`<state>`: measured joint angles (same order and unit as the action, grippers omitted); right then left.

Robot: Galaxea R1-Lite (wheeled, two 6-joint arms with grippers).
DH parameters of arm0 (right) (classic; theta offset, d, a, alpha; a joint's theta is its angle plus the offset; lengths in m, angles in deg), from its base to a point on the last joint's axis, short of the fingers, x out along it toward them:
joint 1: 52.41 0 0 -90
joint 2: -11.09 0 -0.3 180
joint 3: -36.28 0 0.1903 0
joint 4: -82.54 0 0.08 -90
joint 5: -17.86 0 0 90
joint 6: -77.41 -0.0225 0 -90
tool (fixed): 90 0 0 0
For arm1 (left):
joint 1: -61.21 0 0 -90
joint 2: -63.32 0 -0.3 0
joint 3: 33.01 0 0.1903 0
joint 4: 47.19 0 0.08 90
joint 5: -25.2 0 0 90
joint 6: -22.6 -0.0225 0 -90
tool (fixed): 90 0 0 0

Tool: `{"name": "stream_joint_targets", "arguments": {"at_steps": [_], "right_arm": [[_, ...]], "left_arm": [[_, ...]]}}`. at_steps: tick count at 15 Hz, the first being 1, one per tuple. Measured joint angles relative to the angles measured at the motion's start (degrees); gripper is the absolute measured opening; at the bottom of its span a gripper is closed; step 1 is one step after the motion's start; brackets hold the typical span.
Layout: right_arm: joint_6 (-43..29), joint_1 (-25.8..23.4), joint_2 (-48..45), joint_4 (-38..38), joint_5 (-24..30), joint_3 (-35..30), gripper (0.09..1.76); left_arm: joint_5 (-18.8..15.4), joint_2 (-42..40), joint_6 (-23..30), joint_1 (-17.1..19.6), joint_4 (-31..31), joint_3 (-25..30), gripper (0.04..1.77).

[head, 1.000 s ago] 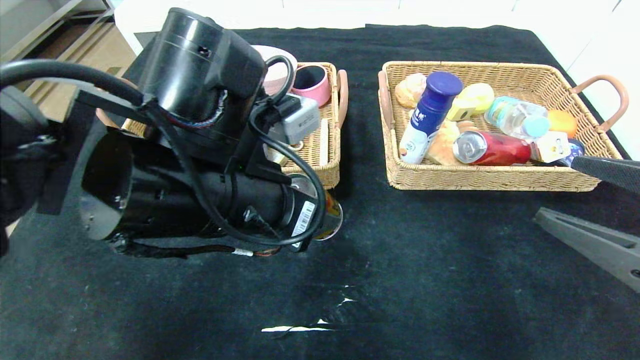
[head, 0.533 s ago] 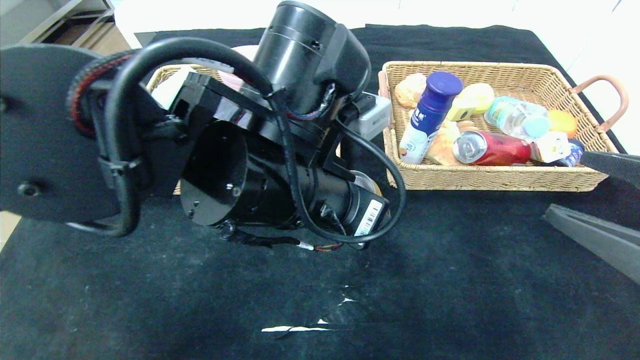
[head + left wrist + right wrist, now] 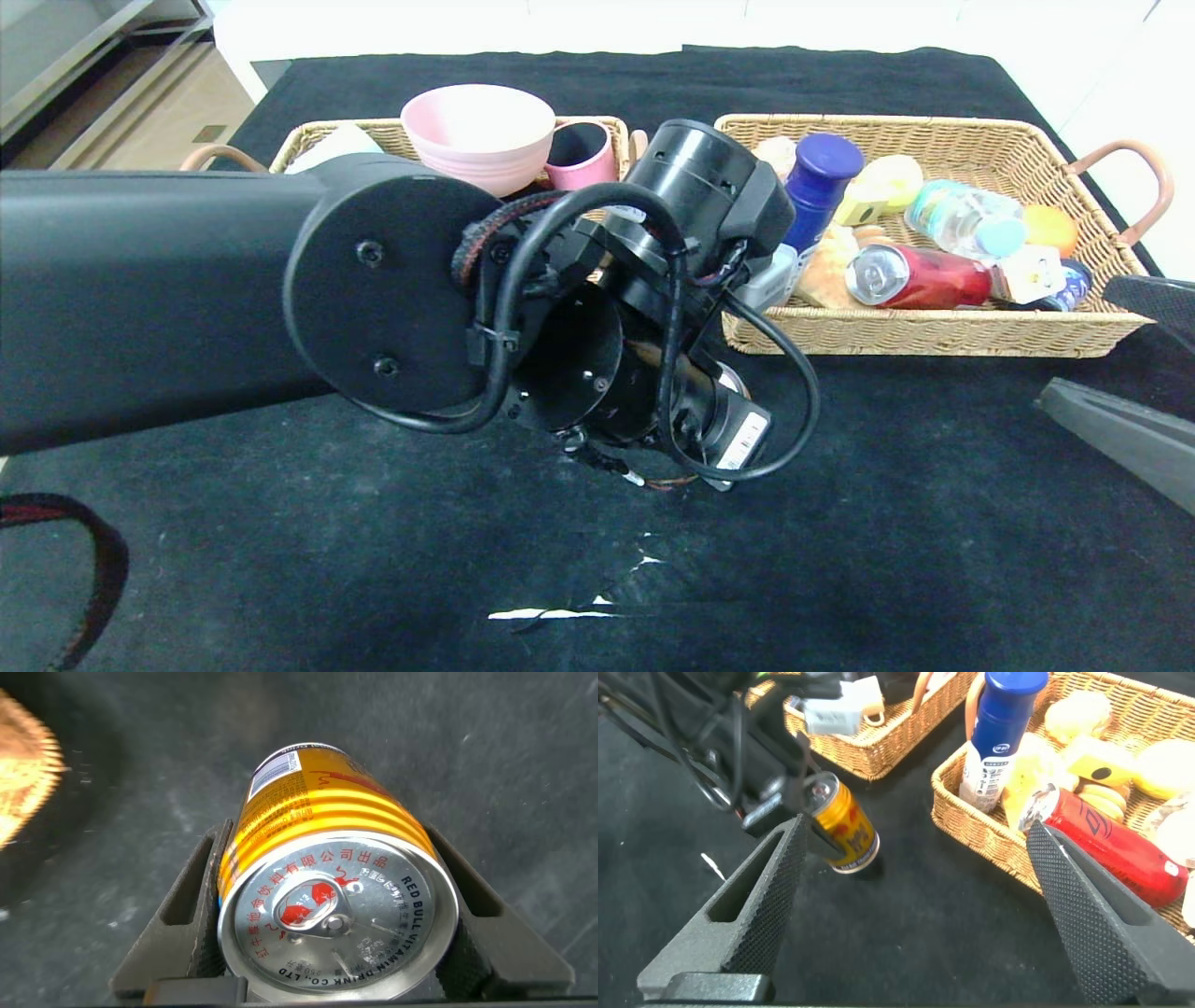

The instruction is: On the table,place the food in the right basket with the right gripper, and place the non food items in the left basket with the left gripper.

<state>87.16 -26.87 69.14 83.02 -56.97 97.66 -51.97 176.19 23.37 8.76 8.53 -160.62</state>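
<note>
My left gripper [image 3: 327, 845] is shut on a gold-red drink can [image 3: 336, 905], one finger on each side. The right wrist view shows this can [image 3: 842, 826] tilted and low over the black table [image 3: 887, 523], just off the near left corner of the right basket [image 3: 934, 345]. In the head view the left wrist covers all but the can's rim [image 3: 731, 375]. That basket holds food: a blue bottle [image 3: 812, 201], a red can [image 3: 920, 277], a water bottle [image 3: 966, 222] and buns. My right gripper [image 3: 1074, 341] hangs open and empty at the right edge.
The left basket [image 3: 373, 131] at the back holds a pink bowl [image 3: 478, 126] and a pink cup [image 3: 583, 154]. The left arm spans the table's left half. A white tear [image 3: 560, 611] marks the cloth near the front. Bare cloth lies before the right basket.
The left arm has swung right with the can, from the front of the left basket toward the right basket's near corner. The right gripper has drawn slightly right.
</note>
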Motion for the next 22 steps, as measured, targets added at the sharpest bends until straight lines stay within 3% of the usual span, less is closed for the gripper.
{"name": "stream_joint_targets", "arguments": {"at_steps": [4,9,15,18,22], "right_arm": [[0.02,0.17,-0.01,0.0,0.01,-0.12,1.71],[0.0,0.2,0.0,0.0,0.09,-0.2,1.71],[0.02,0.2,-0.2,0.07,0.23,-0.37,1.71],[-0.17,0.32,-0.32,0.33,0.26,-0.5,1.71],[-0.3,0.74,-0.3,0.11,0.28,-0.52,1.71]], "left_arm": [[0.06,1.55,-0.02,-0.04,0.17,-0.72,1.18],[0.2,1.95,0.0,-0.04,0.11,-0.83,1.41],[0.8,0.02,-0.04,-0.04,0.2,-0.33,1.57],[0.46,-3.86,0.11,-0.01,0.26,3.0,1.62],[-1.97,-11.39,0.05,0.27,-4.99,12.96,1.66]]}}
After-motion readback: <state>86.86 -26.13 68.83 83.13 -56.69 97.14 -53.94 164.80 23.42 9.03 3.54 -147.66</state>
